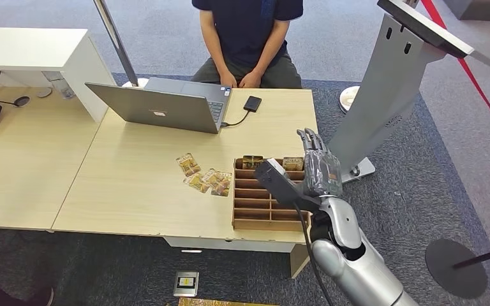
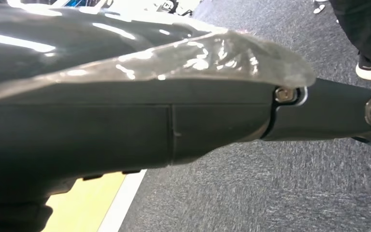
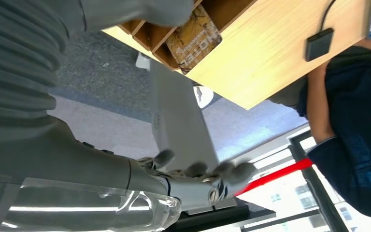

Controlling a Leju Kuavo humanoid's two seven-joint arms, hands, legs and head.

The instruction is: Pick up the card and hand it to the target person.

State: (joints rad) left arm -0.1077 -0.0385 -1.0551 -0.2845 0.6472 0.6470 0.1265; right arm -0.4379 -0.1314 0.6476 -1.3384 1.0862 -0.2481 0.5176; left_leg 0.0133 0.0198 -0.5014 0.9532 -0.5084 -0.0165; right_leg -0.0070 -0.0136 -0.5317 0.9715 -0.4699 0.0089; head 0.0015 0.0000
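The right hand [image 1: 318, 167] hovers empty, fingers apart, over the wooden organizer [image 1: 255, 210] on the tabletop [image 1: 134, 191]. Two cards sit in its far compartments, not yet picked up; the handover to the seated person [image 1: 249, 38] remains

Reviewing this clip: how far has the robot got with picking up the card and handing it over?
Early stage; nothing looks done. The right hand hovers over the wooden organizer with its fingers apart, holding nothing. Two cards sit in the back compartments, and more cards lie loose on the table. Grasping a card, lifting it and passing it to the seated person behind the laptop all remain.
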